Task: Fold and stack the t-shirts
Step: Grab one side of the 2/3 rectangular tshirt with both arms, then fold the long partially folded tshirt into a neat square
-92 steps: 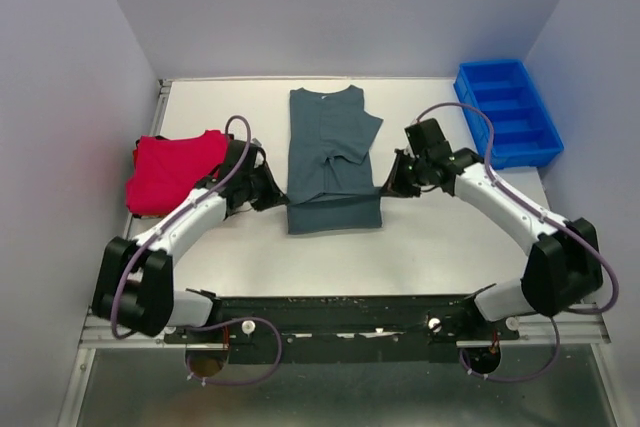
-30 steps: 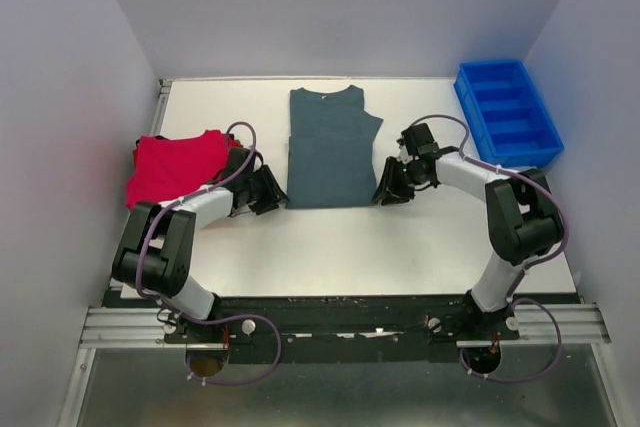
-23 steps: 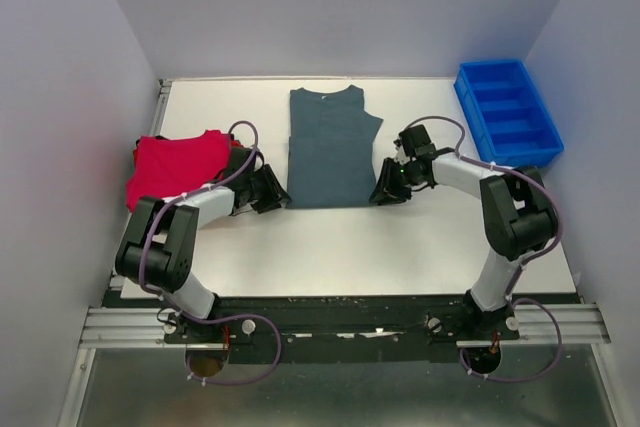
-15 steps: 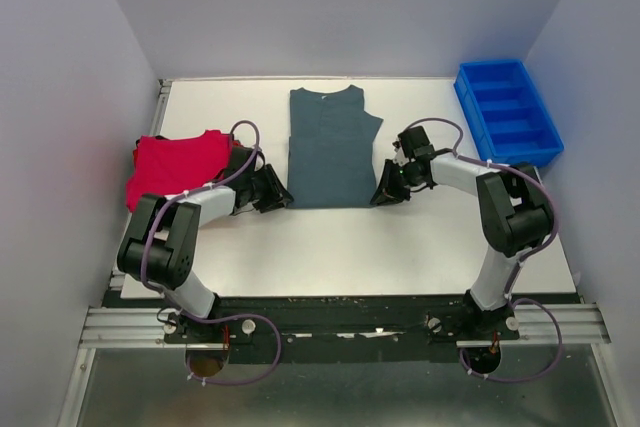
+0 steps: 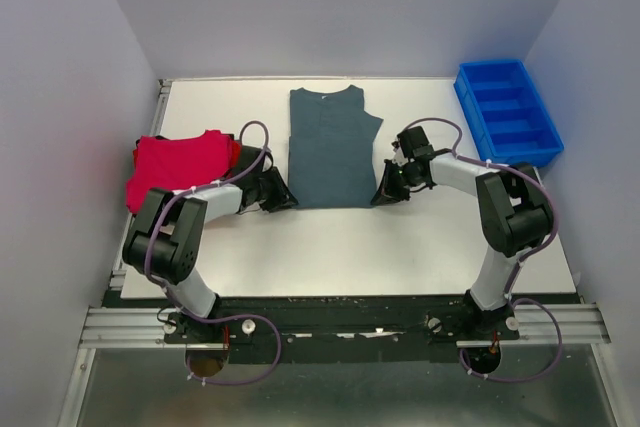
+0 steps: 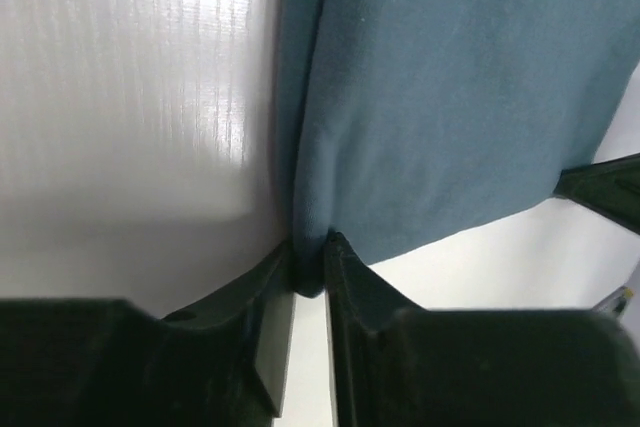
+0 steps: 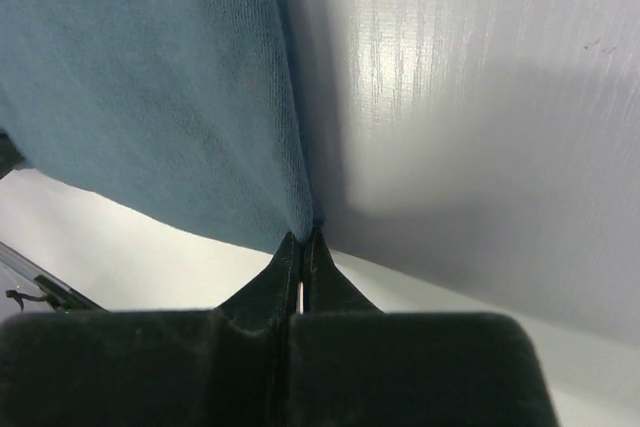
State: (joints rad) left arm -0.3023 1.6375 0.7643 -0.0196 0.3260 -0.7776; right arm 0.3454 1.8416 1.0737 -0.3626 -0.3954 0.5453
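The slate grey-teal t-shirt [image 5: 330, 147] lies flat in the middle of the table, folded into a long rectangle. My left gripper [image 5: 281, 197] is closing on its near left corner; the left wrist view shows the cloth [image 6: 420, 97] edge at the slightly open fingertips. My right gripper [image 5: 381, 195] is shut on its near right corner; the right wrist view shows the cloth edge [image 7: 160, 87] meeting the closed tips [image 7: 303, 242]. A folded red t-shirt [image 5: 175, 167] lies at the left edge, behind my left arm.
A blue plastic bin [image 5: 508, 112] with compartments stands at the back right corner. White table [image 5: 350, 247] surface stretches in front of the shirt. Walls close in on the left, back and right.
The lower part of the grey-teal shirt has been folded up, so the shirt is shorter. Both grippers have moved down to its new near corners; the right one has closed there and the left one is closing.
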